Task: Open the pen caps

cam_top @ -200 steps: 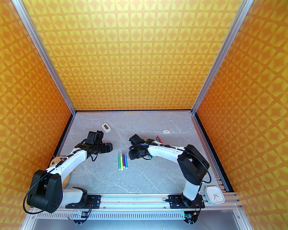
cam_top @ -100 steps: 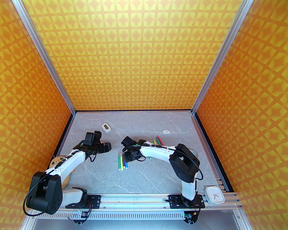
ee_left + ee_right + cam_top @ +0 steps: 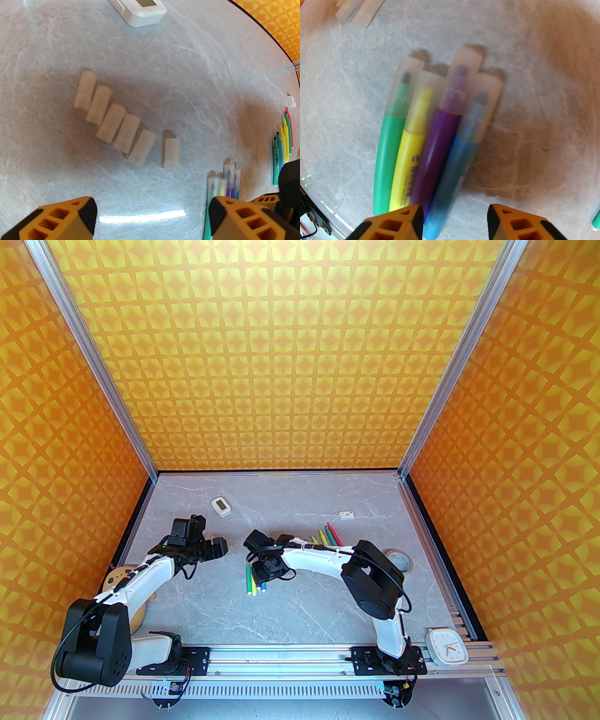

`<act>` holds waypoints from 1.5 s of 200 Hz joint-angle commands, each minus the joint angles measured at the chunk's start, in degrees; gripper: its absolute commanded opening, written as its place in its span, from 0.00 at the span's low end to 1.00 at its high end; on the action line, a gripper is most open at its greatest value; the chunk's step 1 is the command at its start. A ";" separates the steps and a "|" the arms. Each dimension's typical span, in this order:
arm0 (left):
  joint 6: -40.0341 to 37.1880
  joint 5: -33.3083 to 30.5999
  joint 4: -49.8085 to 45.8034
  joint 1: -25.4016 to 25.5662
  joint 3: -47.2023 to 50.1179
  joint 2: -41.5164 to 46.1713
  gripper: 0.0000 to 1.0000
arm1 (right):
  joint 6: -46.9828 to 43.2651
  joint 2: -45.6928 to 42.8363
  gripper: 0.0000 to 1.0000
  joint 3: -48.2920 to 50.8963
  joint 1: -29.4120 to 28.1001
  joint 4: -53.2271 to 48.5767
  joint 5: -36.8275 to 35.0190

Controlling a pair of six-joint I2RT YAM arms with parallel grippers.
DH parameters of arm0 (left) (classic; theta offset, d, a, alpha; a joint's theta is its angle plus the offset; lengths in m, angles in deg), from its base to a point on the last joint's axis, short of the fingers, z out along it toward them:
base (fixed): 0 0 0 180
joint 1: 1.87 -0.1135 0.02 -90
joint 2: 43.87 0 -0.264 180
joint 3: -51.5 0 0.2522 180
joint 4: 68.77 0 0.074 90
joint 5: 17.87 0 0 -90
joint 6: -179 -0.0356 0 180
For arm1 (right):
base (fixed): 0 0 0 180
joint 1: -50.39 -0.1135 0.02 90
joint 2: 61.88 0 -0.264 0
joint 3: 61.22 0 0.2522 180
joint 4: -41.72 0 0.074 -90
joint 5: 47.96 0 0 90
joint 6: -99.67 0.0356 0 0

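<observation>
Four capped pens (image 3: 440, 140), green, yellow, purple and blue, lie side by side, each under a translucent pen cap (image 3: 464, 77). My right gripper (image 3: 454, 220) hovers low over their barrel ends, open, with the blue barrel's end between its fingers, close to the left one. From above, that gripper (image 3: 262, 570) covers the pens' (image 3: 251, 582) upper part. Several loose pen caps (image 3: 112, 117) lie in a slanted row, one more (image 3: 171, 154) a little apart. My left gripper (image 3: 152, 215) stands open and empty above them, seen from above (image 3: 218, 547) left of the pens. Several uncapped pens (image 3: 328, 535) lie behind the right arm.
A white digital timer (image 3: 221, 506) sits at the back left and a small white box (image 3: 346, 514) at the back right. A tape roll (image 3: 400, 561) lies right of the right arm. A wooden piece (image 3: 117, 577) is under the left arm, a white clock (image 3: 446, 646) on the front rail.
The right arm has swung left and come down over the capped pens, its jaws narrowing a little. The left gripper has drawn back slightly to the left.
</observation>
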 commanded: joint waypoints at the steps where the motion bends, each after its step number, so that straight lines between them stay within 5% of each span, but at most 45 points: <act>1: -0.96 1.13 0.73 -0.59 0.51 1.22 0.83 | 1.17 1.56 0.48 -1.58 -0.45 -1.35 -1.14; 169: -0.43 1.40 -0.51 -0.82 0.39 3.48 0.84 | -4.60 7.87 0.31 -7.88 -0.02 -11.47 -9.28; 300: -0.29 1.44 -1.21 -0.97 0.28 4.55 0.84 | -6.60 10.51 0.20 -7.00 2.60 -10.09 -6.15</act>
